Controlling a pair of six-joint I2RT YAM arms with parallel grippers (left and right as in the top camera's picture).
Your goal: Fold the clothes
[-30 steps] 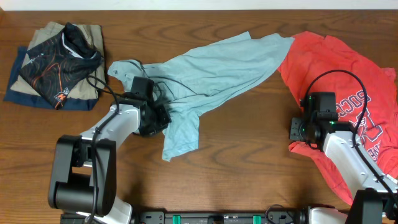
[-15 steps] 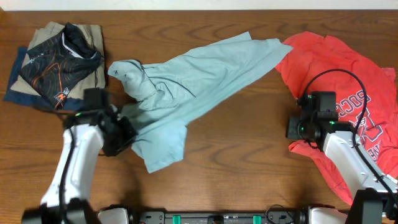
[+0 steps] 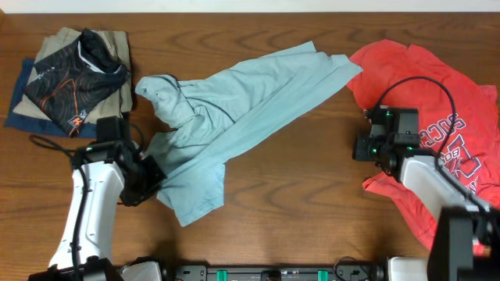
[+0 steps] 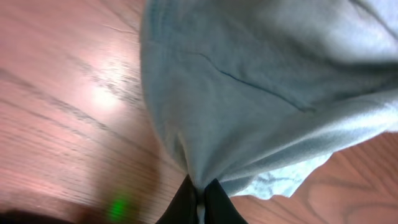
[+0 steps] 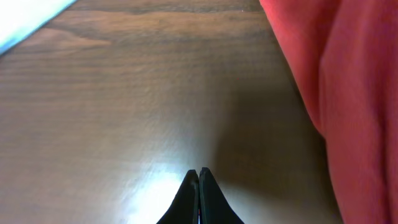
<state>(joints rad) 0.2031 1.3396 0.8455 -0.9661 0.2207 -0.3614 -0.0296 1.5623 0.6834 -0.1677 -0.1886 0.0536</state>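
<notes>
A light blue shirt [image 3: 234, 101] lies stretched diagonally across the middle of the table. My left gripper [image 3: 148, 176] is shut on its lower left edge; the left wrist view shows the cloth [image 4: 261, 93] pinched between my black fingertips [image 4: 199, 196]. A red shirt [image 3: 445, 117] with white lettering lies crumpled at the right. My right gripper [image 3: 361, 147] is shut and empty over bare wood just left of the red shirt [image 5: 348, 93], with its fingertips [image 5: 198, 180] closed together.
A stack of folded clothes [image 3: 74, 78], tan, navy and black with orange print, sits at the far left. The wooden table [image 3: 312, 203] has bare wood between the two shirts and along the front edge.
My left gripper has pulled the blue shirt's edge leftward and toward the front. The shirt's right tip has slid a little but still lies over the red shirt's left edge. My right gripper has shifted slightly left and back.
</notes>
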